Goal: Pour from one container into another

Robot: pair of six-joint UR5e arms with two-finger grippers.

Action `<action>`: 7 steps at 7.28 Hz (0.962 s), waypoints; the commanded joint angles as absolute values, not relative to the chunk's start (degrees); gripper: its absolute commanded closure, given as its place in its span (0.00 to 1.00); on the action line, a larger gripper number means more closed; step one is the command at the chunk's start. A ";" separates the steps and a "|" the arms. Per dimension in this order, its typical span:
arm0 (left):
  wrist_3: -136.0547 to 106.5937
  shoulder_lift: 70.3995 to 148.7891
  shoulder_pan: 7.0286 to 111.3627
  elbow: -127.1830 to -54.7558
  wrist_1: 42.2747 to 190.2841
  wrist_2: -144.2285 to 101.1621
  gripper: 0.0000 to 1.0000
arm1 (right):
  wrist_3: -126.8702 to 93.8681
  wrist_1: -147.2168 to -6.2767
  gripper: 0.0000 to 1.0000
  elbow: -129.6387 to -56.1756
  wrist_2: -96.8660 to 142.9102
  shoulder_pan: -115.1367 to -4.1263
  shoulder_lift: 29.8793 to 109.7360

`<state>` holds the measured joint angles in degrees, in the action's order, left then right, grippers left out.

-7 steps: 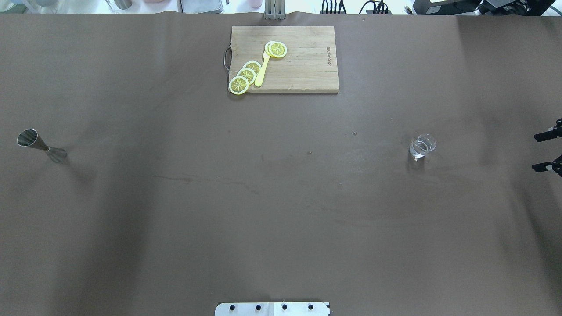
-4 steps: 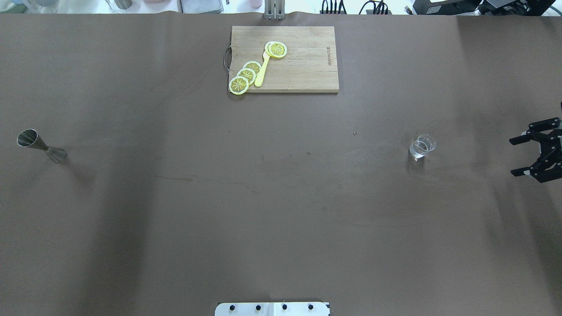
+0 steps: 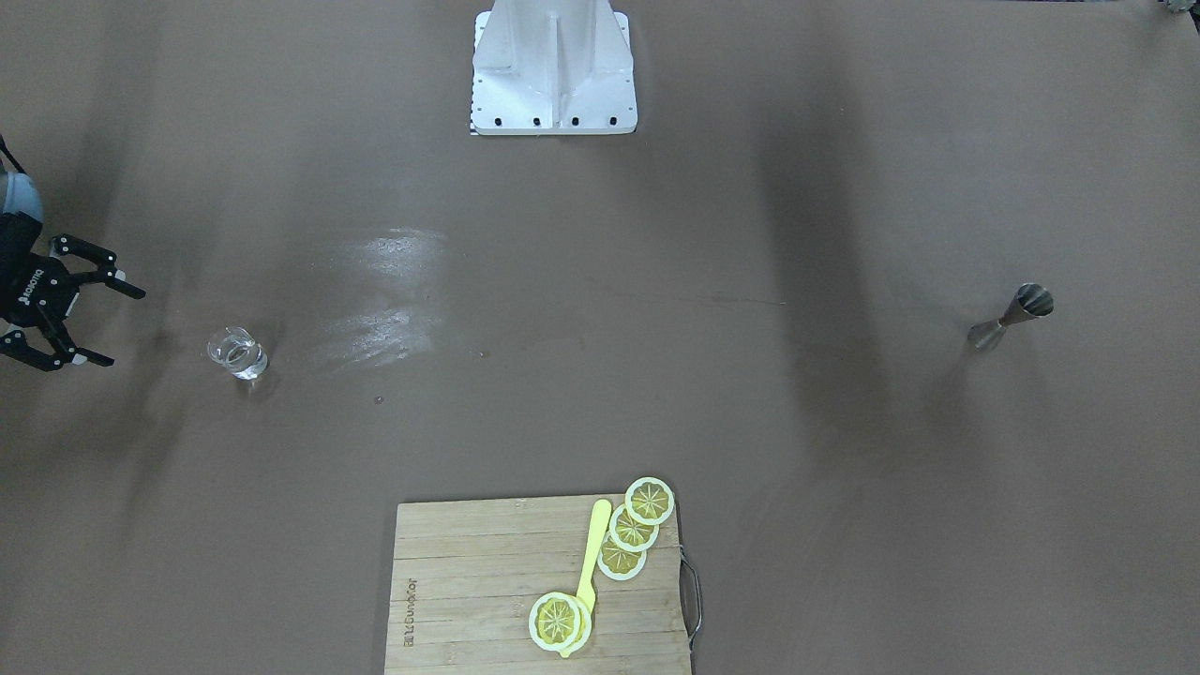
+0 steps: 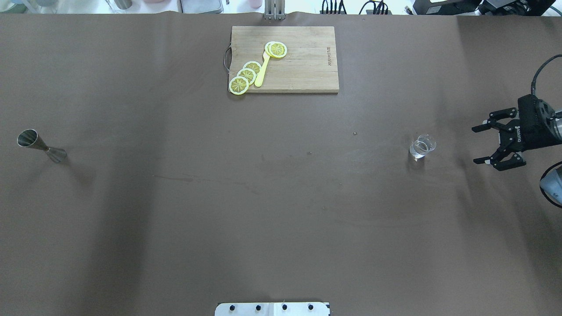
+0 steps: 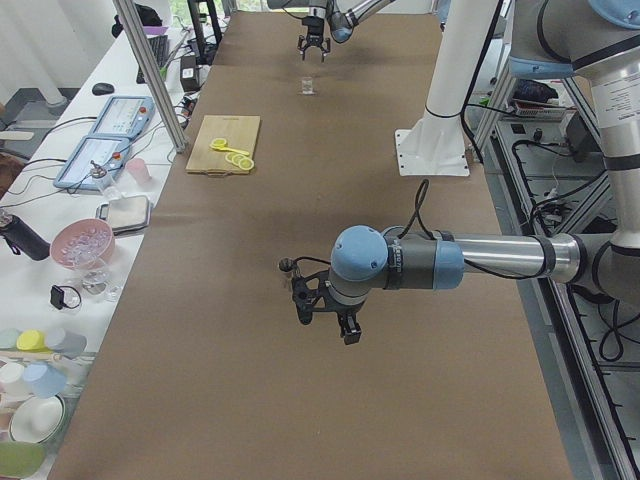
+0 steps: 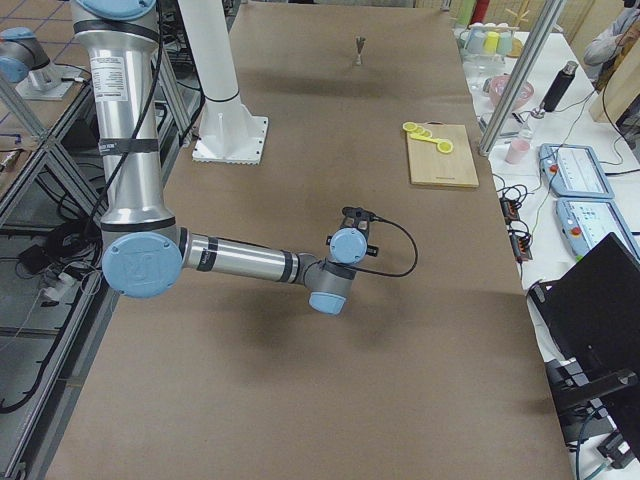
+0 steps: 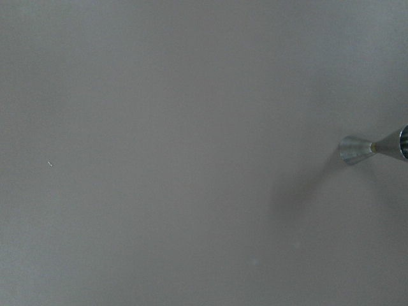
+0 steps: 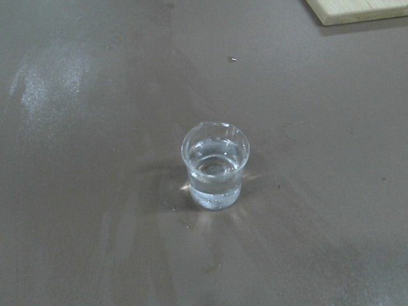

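- Small clear glass cup with a lipped rim stands upright, part-filled with clear liquid.
- Black right gripper is spread wide, near the cup but not touching it.
- Left gripper: spread wide.

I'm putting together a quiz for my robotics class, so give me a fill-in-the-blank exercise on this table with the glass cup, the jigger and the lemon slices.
1. The right hand is ____ and holds nothing.
2. The lemon slices lie on the wooden cutting ____.
3. The steel jigger stands on the robot's ____ side of the table.
4. The glass cup stands upright and holds a clear ____.

Missing words: open; board; left; liquid.
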<state>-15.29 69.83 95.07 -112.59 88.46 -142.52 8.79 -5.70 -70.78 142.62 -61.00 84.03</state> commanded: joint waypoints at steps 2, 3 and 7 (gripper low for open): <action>-17.48 68.48 94.83 -112.76 88.42 -142.56 0.02 | 7.48 -0.90 0.04 -66.03 139.31 -57.84 79.47; -22.36 68.73 94.14 -113.02 89.11 -142.65 0.02 | 3.56 3.38 0.03 -63.40 138.44 -56.96 78.15; -45.46 76.25 79.59 -119.00 89.21 -142.39 0.02 | 1.06 4.57 0.01 -61.44 138.25 -54.85 76.64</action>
